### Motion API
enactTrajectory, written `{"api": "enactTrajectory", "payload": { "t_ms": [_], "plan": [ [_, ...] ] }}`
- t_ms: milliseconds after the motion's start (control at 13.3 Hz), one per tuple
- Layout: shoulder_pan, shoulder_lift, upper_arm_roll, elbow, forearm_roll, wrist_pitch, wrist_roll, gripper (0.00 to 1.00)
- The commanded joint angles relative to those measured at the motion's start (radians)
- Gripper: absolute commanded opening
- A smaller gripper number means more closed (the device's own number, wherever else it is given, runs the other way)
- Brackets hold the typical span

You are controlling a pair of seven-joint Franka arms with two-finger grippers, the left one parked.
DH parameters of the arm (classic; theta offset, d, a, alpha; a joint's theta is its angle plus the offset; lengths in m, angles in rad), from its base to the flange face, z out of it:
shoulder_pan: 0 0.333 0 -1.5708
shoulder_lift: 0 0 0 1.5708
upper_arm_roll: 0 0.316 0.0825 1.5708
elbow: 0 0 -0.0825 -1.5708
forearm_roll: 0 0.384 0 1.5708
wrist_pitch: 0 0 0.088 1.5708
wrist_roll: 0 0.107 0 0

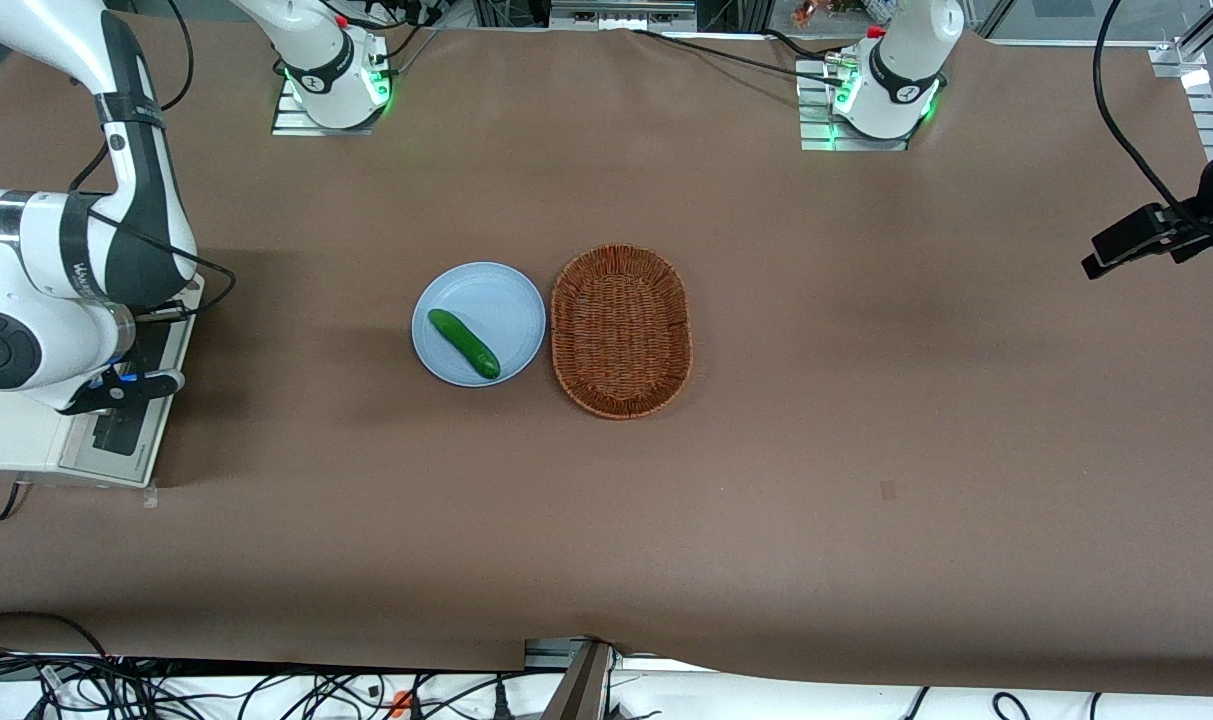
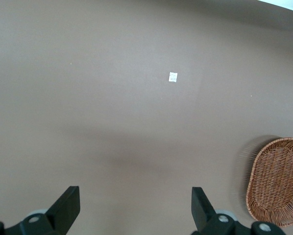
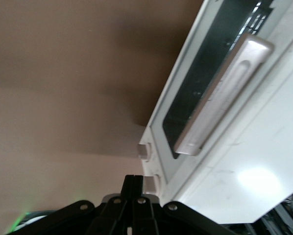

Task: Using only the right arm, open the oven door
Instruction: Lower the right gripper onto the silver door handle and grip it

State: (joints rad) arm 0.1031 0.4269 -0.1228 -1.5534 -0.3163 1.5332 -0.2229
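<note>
Cream-white oven door (image 3: pixel 205 93) stood shut, its silver handle (image 3: pixel 225 93) untouched, at the working arm's end of the table (image 1: pixel 766 480); the tool (image 3: pixel 134 196), pressed together, hung just beside it.

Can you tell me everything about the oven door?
The oven door has a cream-white frame around a dark glass window. A silver bar handle, metal by its look, runs along it. The door looks shut, lying flat against the oven's front, beside the knobs. Nothing touches it: the right arm's black gripper, fingers pressed together, is near the knobs and off the handle.
</note>
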Motion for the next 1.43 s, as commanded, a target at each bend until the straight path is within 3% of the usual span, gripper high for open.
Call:
{"api": "enactTrajectory", "payload": {
  "t_ms": [0, 225, 1350],
  "plan": [
    [-0.017, 0.006, -0.004, -0.011, -0.069, 0.056, -0.076, 0.00],
    [-0.040, 0.029, -0.006, -0.008, -0.124, 0.113, -0.102, 0.00],
    [-0.074, 0.079, -0.006, -0.011, -0.155, 0.174, -0.145, 0.00]
  ]
}}
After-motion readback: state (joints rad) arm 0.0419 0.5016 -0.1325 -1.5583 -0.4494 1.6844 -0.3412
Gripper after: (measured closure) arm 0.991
